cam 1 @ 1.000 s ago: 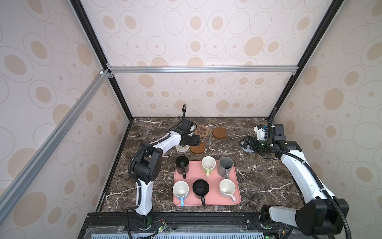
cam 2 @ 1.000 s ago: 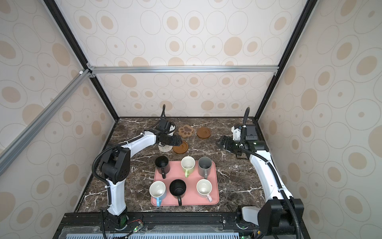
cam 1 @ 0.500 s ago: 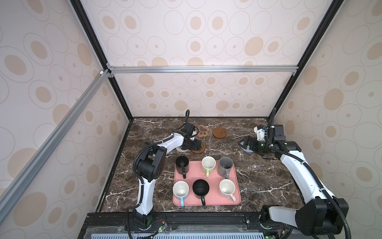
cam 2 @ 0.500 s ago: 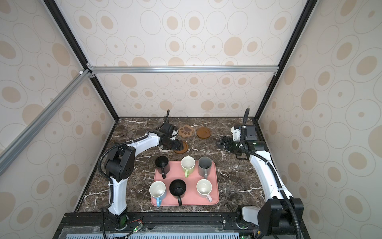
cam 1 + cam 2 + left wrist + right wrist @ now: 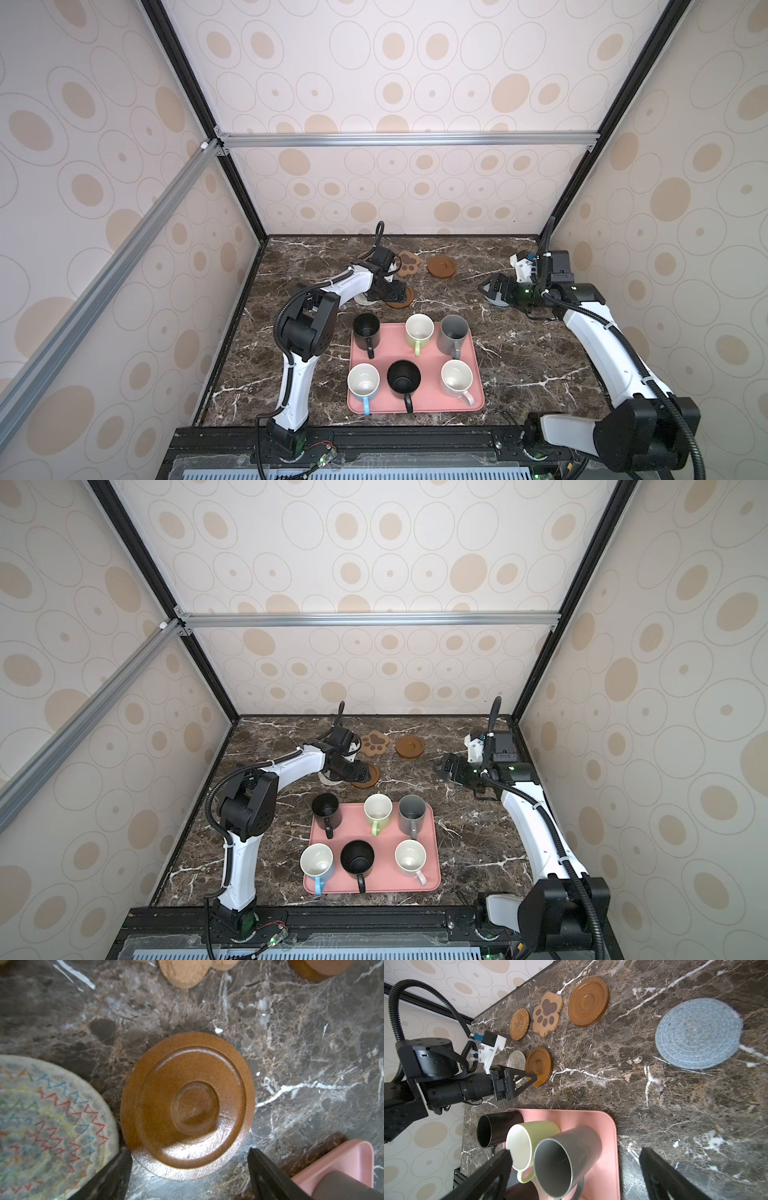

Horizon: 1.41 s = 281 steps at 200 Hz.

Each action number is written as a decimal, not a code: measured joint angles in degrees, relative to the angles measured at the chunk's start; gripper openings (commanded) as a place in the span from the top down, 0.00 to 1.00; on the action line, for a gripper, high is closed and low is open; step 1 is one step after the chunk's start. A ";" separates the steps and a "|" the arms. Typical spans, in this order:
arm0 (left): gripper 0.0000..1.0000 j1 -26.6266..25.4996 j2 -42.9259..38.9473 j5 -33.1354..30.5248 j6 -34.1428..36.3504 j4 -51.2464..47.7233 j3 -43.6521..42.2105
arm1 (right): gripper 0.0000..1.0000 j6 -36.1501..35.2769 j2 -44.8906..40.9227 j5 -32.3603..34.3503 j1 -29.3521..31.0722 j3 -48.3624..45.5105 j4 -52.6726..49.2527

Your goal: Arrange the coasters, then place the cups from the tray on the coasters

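Note:
My left gripper is open, its jaws standing either side of the near rim of a brown wooden coaster that lies flat on the marble. A beige woven coaster lies right beside it. In both top views this gripper hovers just behind the pink tray. The tray holds several cups, among them a black cup, a light green cup and a grey cup. My right gripper is open and empty, above the grey-blue coaster.
Along the back lie a rattan coaster, a paw-shaped coaster and a second wooden coaster. Patterned walls and black frame posts close in the table on three sides.
My left gripper has come down to the brown wooden coaster, staying open. The right arm has not moved.

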 measured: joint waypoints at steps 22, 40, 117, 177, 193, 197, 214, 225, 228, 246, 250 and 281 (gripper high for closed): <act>0.12 0.00 0.17 0.13 0.00 0.00 0.07 | 0.00 0.00 0.00 0.00 0.00 0.00 0.00; 0.12 -0.02 0.59 0.57 -0.02 0.09 0.39 | 0.00 0.00 0.00 0.02 0.00 0.00 -0.02; 0.12 -0.11 1.53 2.10 -0.42 1.14 1.88 | 0.00 0.00 0.02 0.09 0.00 0.00 0.00; 0.12 -0.11 1.92 2.73 -0.63 1.55 2.75 | 0.00 0.00 0.02 0.22 0.00 0.00 0.00; 0.11 -0.11 1.92 2.49 -0.63 1.51 3.17 | 0.00 0.00 0.02 0.24 0.00 0.00 -0.02; 0.11 -0.11 1.92 2.40 -0.63 1.42 3.39 | 0.00 0.00 0.02 0.24 0.00 -0.02 -0.02; 0.11 0.04 1.92 1.77 -0.63 1.31 4.35 | 0.00 -0.02 0.02 0.26 0.00 0.00 -0.04; 0.10 0.31 1.84 1.14 -0.59 1.01 5.29 | 0.00 -0.07 0.02 0.39 0.00 0.00 -0.07; 0.10 0.46 1.84 0.96 -0.59 0.81 5.66 | 0.00 -0.07 0.02 0.44 0.00 0.00 -0.07; 0.10 0.94 1.66 -0.44 -0.02 -0.37 7.74 | 0.00 -0.24 0.02 0.68 0.00 0.02 -0.26; 0.09 1.16 1.53 -0.94 0.13 -0.63 8.28 | 0.00 -0.24 0.02 0.70 0.00 0.02 -0.33; 0.09 3.32 0.09 -2.08 0.92 -1.84 9.22 | 0.00 -0.31 0.15 0.92 0.00 0.02 -0.46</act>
